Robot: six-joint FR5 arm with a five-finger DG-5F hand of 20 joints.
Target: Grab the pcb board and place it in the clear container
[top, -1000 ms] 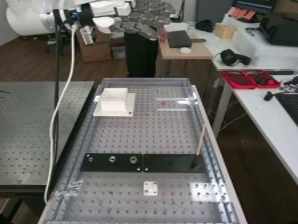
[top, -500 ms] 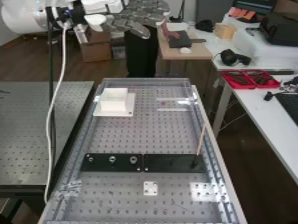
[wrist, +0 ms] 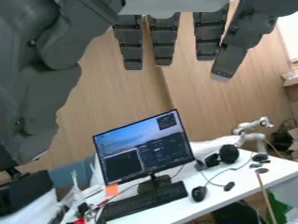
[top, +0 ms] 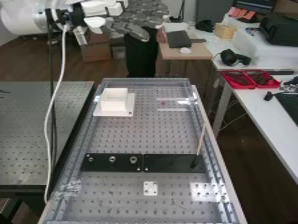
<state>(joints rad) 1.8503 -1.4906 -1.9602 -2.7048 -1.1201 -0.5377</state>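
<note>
"Which step?"
"Before the grasp, I'd judge. Robot hand [top: 141, 16] at twelve, fingers straight, spread."
"The board?"
"Probably that small white plate [top: 150, 185], counter's [top: 174, 134] six o'clock. Lower, then pinch."

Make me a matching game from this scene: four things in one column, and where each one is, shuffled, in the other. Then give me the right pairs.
Things
1. The robot's hand
2. The white block
3. The thin rod
4. The red trays

Places
A. Rising at a slant by a black plate
B. On the white side table
C. In the air past the far end of the bench
D. On a flat white base

Right pairs
1-C
2-D
3-A
4-B
</note>
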